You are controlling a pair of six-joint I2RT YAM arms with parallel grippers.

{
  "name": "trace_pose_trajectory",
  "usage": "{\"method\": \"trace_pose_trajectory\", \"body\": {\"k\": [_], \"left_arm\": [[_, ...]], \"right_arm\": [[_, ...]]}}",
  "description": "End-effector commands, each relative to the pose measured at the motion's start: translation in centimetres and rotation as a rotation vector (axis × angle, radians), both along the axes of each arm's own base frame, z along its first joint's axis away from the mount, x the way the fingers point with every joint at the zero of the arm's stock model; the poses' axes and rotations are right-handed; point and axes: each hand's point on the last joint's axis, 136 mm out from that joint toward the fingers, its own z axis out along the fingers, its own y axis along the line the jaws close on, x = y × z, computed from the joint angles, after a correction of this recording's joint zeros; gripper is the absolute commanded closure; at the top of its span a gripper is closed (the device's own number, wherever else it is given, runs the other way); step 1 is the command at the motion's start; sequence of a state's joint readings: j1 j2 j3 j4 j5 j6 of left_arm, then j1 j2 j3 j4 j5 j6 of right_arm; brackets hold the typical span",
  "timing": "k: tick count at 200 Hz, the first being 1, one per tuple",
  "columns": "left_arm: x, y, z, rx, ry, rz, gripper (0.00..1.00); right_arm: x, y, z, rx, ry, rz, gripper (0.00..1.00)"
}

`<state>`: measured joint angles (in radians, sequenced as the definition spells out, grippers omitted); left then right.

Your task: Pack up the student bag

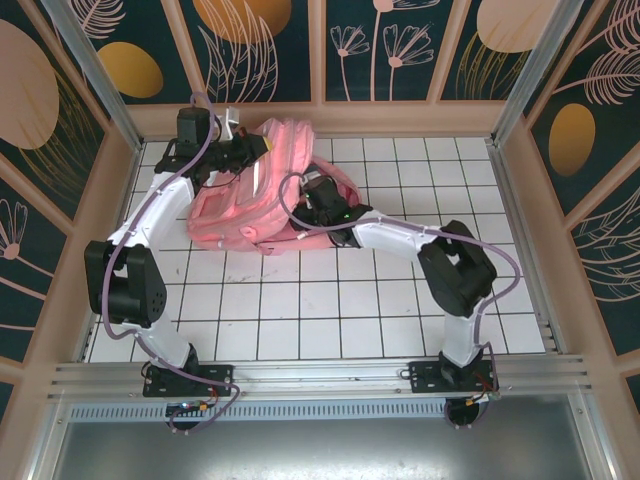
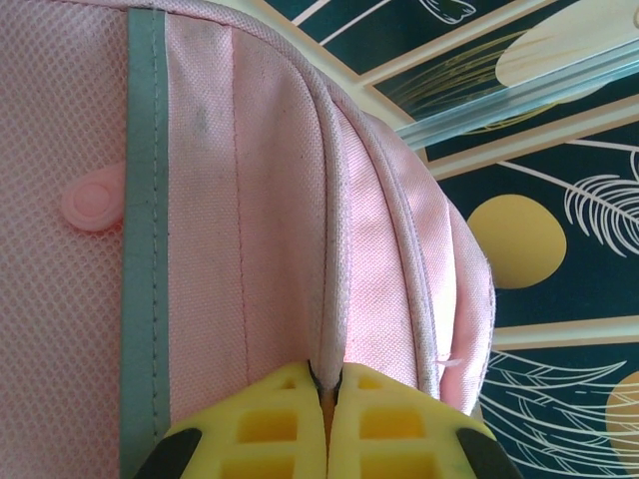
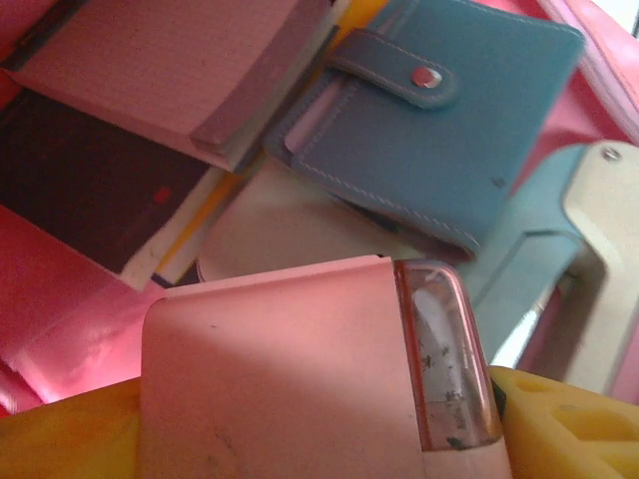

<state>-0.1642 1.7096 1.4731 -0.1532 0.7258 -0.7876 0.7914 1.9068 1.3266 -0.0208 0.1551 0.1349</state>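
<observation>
Lying near the far edge of the white tiled table [image 1: 400, 300], left of centre, the big soft pink backpack [image 1: 250, 200] looks to have its mouth twd the right. Inside you've got a blue snap-tab wallet [image 3: 439, 130], a pink-covered notepad [image 3: 170, 70] and a dark book [image 3: 80, 180]. Your right gripper [image 3: 310, 439] is in that mouth, yellow fingers clamped either side of a flat pink case [image 3: 280, 349] w/ a clear end band. Your left gripper [image 2: 324, 384] is pinched shut on a raised fabric ridge of the bag, near the grey-green strip [image 2: 145, 249], prob. holding the opening up. Step in hand, I'd say: loading the case. Next you'll need to go deeper, release it over the wallet, and then let the left pinch go.
</observation>
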Motion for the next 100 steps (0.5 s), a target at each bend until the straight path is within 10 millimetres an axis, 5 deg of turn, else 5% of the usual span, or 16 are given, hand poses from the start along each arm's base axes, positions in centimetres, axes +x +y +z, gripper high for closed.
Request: {"method": "trace_pose_trajectory", "body": {"k": [1,52,72,82,100], "left_arm": [[-1.6,-0.9,6.1,-0.076,-0.176,-0.077,1.00],[-1.6,-1.0,5.9,-0.081,-0.174,-0.076,1.00],[-1.6,-1.0,5.8,-0.082,-0.172,-0.076,1.00],[-1.6,-0.9,5.8,-0.080,-0.174,-0.075,1.00],[-1.5,-1.0,5.7,-0.080,-0.172,-0.077,1.00]], "right_arm": [[0.7,3.8,2.1,0.060,-0.061,0.082,0.29],[-0.3,7.3,-0.5,0.083,0.012,0.097,0.27],[-0.4,7.7,-1.6,0.109,0.073,0.054,0.17],[-0.7,7.7,-1.8,0.126,0.095,0.030,0.02],[-0.7,7.3,-1.1,0.162,0.101,-0.003,0.01]]}}
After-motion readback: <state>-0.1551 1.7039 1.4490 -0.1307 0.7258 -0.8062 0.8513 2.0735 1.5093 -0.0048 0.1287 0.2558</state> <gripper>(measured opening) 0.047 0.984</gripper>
